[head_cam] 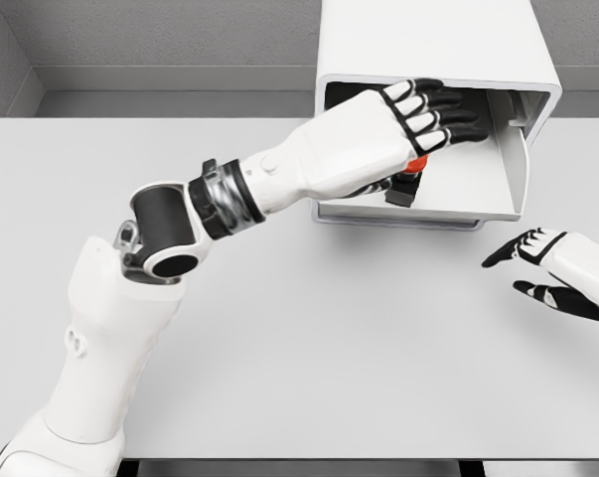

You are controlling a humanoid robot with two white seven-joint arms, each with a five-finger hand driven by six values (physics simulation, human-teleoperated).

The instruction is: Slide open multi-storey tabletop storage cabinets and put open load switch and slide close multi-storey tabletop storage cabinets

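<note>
Left robot hand (418, 114) hovers fingers spread, gripping nothing, over the white box-shaped cabinet's pulled-out drawer (498, 204). The small black-and-orange load switch (408, 184) sits just beneath its palm. Pulling back carelessly could drag it out. Right robot hand (542, 270) idles, fingers apart.

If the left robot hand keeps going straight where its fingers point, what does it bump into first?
Probably the inside back of the cabinet. The left robot hand already reaches over the open drawer toward that dark opening, though depth is hard to judge.
</note>
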